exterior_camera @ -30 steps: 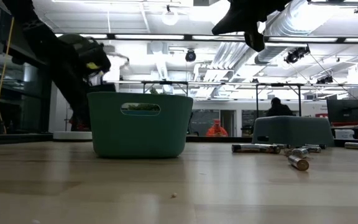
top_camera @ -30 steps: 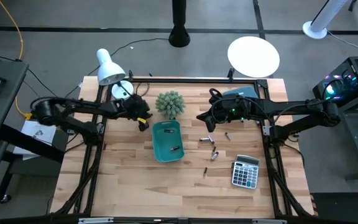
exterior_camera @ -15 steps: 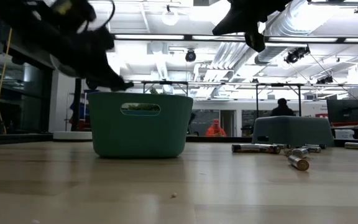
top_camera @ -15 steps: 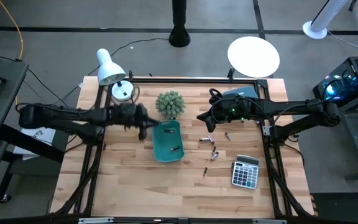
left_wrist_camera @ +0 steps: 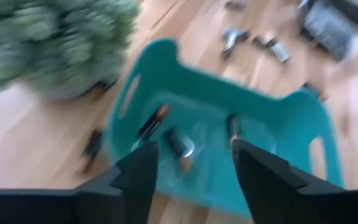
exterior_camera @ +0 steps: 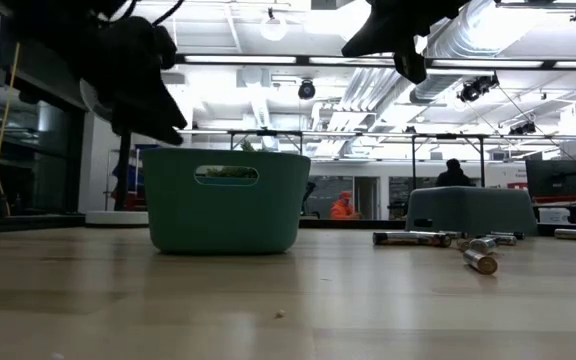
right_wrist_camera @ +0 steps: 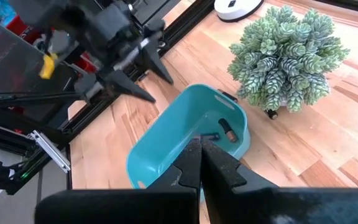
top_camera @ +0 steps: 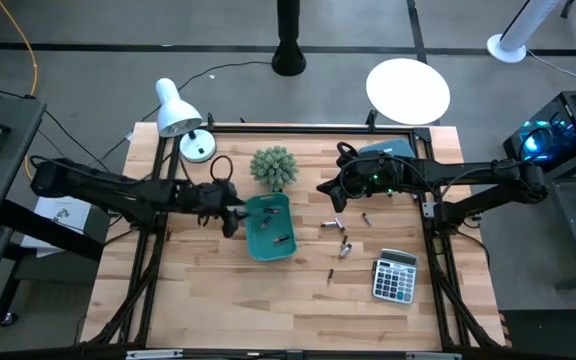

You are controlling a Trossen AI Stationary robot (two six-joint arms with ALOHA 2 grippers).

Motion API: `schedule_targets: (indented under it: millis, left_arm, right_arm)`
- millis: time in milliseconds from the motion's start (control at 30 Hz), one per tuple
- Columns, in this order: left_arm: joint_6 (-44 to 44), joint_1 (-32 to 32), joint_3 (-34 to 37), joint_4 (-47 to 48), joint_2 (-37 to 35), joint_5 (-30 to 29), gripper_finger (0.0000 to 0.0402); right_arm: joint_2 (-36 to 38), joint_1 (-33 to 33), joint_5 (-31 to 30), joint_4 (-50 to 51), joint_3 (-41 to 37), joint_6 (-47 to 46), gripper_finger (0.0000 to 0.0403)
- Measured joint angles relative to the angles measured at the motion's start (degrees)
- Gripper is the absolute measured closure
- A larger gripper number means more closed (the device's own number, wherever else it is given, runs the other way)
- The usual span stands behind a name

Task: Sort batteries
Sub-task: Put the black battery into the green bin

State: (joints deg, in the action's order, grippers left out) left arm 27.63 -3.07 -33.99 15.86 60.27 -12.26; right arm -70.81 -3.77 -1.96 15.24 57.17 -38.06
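The batteries (top_camera: 344, 240) lie in a loose scatter on the bare wood between the teal tray (top_camera: 268, 226) and the grey calculator (top_camera: 395, 276), some dark and some silvery, none touching the calculator; from table height they show as slim cylinders (exterior_camera: 480, 261) lying flat on the tabletop (exterior_camera: 288, 300). More batteries already sit inside the tray: the left wrist view shows at least three (left_wrist_camera: 179, 144) on its floor, and the right wrist view shows two near its far wall (right_wrist_camera: 228, 133). The tray stands near the middle of the tabletop, just in front of a spiky green potted plant (top_camera: 274, 167). The left gripper (top_camera: 232, 215) is stretched in low from the left side, its arm nearly level across the wood, and hangs at the tray's left rim, slightly above it; in its own wrist view the two dark fingers (left_wrist_camera: 138, 174) stand well apart with nothing between them, the jaws open over the tray's interior. The right gripper (top_camera: 333, 193) reaches in from the right with the arm extended along the back of the tabletop, held above the wood just beyond the scattered batteries and well apart from the tray; in its wrist view the fingers (right_wrist_camera: 191, 163) meet with almost no gap and carry nothing, so the jaws are closed and empty. A second teal tray (top_camera: 388, 150) rests at the back right near that arm, and a white desk lamp (top_camera: 175, 108) stands at the back left corner.
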Motion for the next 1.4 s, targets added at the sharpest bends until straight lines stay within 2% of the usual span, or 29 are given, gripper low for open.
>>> schedule_targets:
  millis: [100, 200, 267, 367, 433, 533, 600, 700, 800, 867, 1000, 1133, 1300, 1400]
  left_arm:
    - [3.6, 0.6, -8.1, 18.5, -0.6, 0.0, 0.0173]
    - [16.1, 0.7, -15.1, 39.5, -0.1, 0.4, 0.0172]
    - [25.5, 0.4, -17.1, 51.8, 0.8, 3.0, 0.0178]
    - [37.0, -2.0, -15.3, 65.6, 2.0, 8.3, 0.019]
    - [45.1, -4.5, -12.3, 68.1, 2.4, 12.1, 0.0197]
    - [55.3, -8.5, -7.4, 63.4, 2.6, 18.3, 0.0202]
    - [58.2, -11.3, -8.2, 62.8, 4.6, 17.1, 0.0204]
    - [59.1, -11.6, -8.1, 61.4, 7.4, 16.6, 0.0204]
    - [57.4, -11.6, -8.2, 61.5, 10.7, 16.6, 0.0204]
    - [53.3, -11.7, -8.7, 60.8, 13.0, 16.6, 0.0204]
    - [38.2, -11.5, -12.7, 55.5, 17.2, 16.5, 0.0204]
    - [24.3, -10.7, -16.2, 60.7, 21.4, 14.7, 0.0204]
    - [2.4, -9.3, -14.1, 68.1, 25.3, 18.4, 0.0204]
    - [-7.4, -7.7, -11.8, 69.8, 28.1, 18.6, 0.0204]
  right_arm:
    - [0.0, -0.1, 0.0, 0.0, 0.0, 0.8, 0.0403]
    - [0.0, -0.3, 0.0, 0.0, 0.0, 1.0, 0.0403]
    - [0.0, -0.4, 0.0, 0.0, 0.0, 1.0, 0.0403]
    - [0.0, -0.7, 0.0, 0.0, 0.0, 2.2, 0.0403]
    - [0.0, -0.7, 0.1, 0.0, 0.0, 3.2, 0.0403]
    - [0.0, -0.8, 0.1, 0.0, 0.0, 4.9, 0.0403]
    - [0.0, -0.7, 0.2, 0.0, 0.0, 5.6, 0.0403]
    - [0.0, -0.9, 0.3, 0.0, 0.0, 7.0, 0.0403]
    - [0.0, -1.5, 0.5, 0.0, 0.0, 7.9, 0.0403]
    - [0.0, -2.1, 0.7, 0.0, 0.0, 8.6, 0.0403]
    - [0.0, -3.6, 1.7, 0.0, 0.0, 9.0, 0.0403]
    - [0.0, -4.8, 2.5, 0.0, 0.0, 9.0, 0.0403]
    - [0.0, -5.4, 2.6, 0.0, 0.0, 9.9, 0.0403]
    - [0.0, -5.4, 2.6, 0.0, 0.0, 9.9, 0.0403]
